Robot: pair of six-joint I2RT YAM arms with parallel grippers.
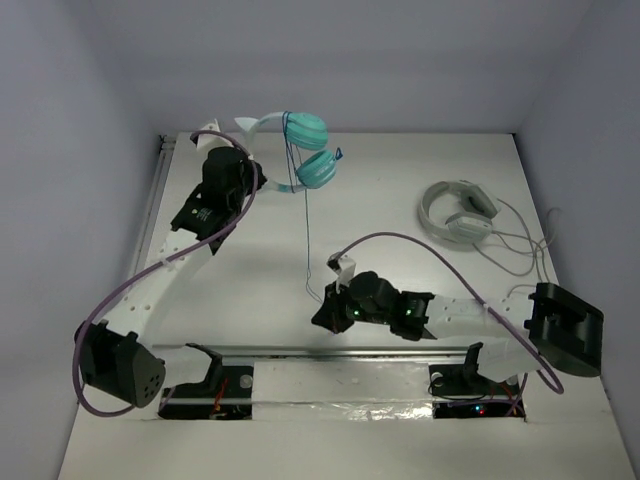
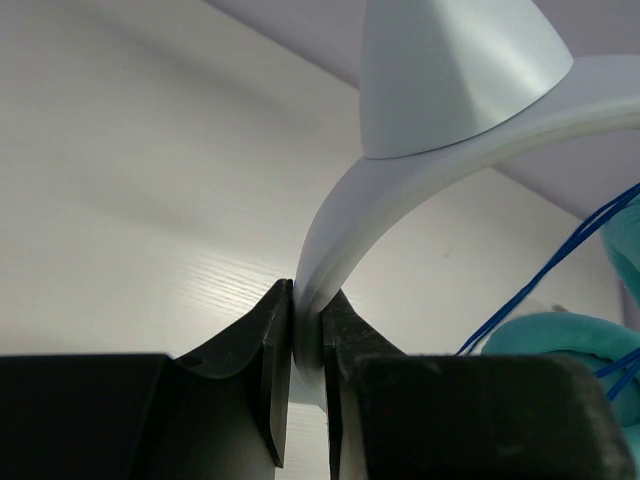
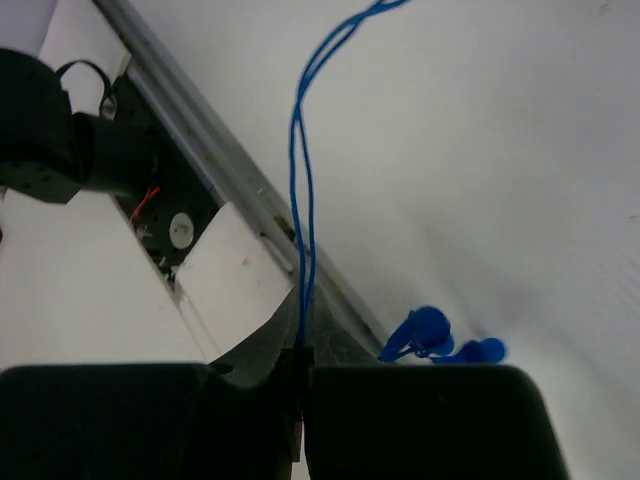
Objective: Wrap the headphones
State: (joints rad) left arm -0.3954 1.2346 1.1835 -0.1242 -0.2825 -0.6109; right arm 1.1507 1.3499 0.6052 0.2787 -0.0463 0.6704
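Observation:
The headphones with two teal ear cups and a pale headband are held up at the back of the table. My left gripper is shut on the pale headband. A teal ear cup shows at the right of the left wrist view. The thin blue cord is wound round the cups and runs down to my right gripper. My right gripper is shut on the doubled blue cord. The cord's blue end pieces hang beside the right fingers.
White-and-grey headphones with pale cables lie at the right. A metal rail runs along the near edge by the arm bases. Thick purple robot cables loop along both arms.

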